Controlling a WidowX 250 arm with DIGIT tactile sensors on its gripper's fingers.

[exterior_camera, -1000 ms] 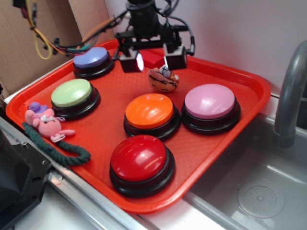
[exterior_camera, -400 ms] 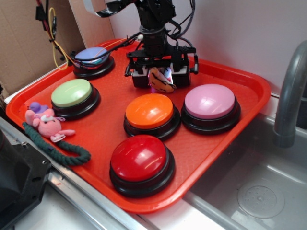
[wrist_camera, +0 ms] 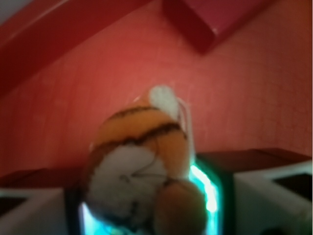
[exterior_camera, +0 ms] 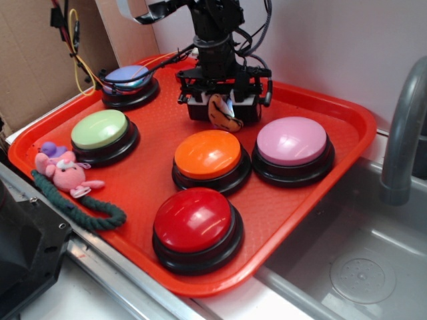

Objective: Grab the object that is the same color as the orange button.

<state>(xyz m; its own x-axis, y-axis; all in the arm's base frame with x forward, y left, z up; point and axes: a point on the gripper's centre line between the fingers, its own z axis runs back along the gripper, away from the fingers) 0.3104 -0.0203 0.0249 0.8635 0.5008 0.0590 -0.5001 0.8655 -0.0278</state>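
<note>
The small orange plush tiger with dark stripes and a white face sits between my closing fingers at the back of the red tray. My gripper is closing on it, low over the tray. In the wrist view the tiger fills the gap between the two glowing pads, blurred and very close. The orange button, a glossy dome on a black base, stands just in front of the gripper.
A pink button lies right of the orange one, a red button in front, a green button left, a purple button back left. A red block lies behind the gripper. A pink plush bunny with green rope rests at the tray's left edge. A sink and faucet are on the right.
My gripper came down from above the tray and is closing its fingers round the tiger. Since 0.4 s ago it has narrowed slightly on the plush.
</note>
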